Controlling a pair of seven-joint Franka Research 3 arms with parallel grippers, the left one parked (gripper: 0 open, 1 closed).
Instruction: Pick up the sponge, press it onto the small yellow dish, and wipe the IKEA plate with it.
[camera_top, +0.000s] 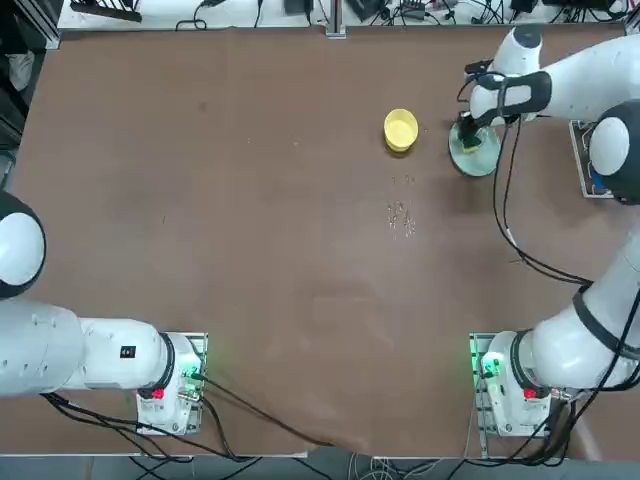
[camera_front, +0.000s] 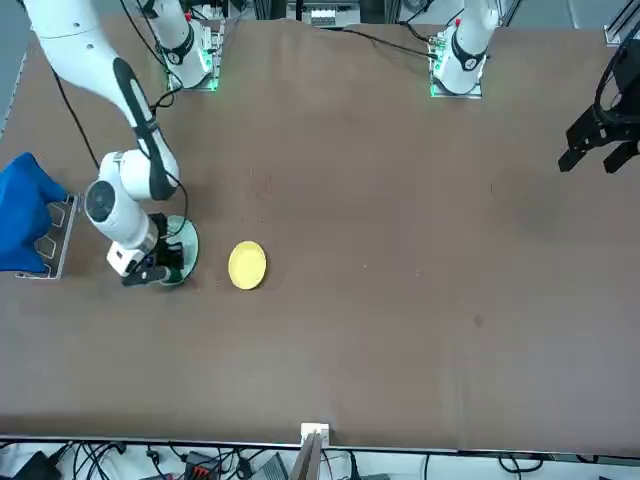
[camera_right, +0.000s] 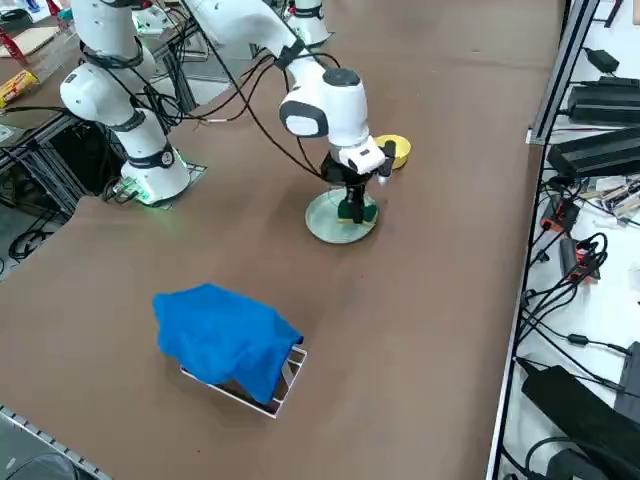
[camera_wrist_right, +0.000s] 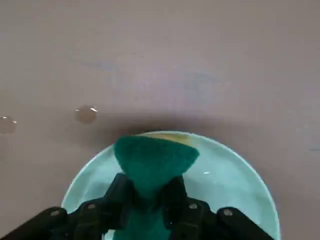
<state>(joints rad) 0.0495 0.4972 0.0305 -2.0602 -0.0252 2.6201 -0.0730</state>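
In the wrist view we see what the others hide: the gripper (camera_wrist_right: 146, 200) has its fingers (camera_wrist_right: 116, 192) pinched on the sponge (camera_wrist_right: 154, 160), green face toward the camera, its far end reaching the plate (camera_wrist_right: 230, 182) near the rim. A sliver of yellow shows at that end, probably the foam layer. From overhead we make out only the wrist covering a small part of the plate (camera_top: 478, 157), with the dish (camera_top: 400, 129) near it but apart. From the side we see the arm bent over from its base, the gripper (camera_right: 352, 205) pointing straight down at the plate (camera_right: 330, 222), the dish (camera_right: 396, 149) just behind.
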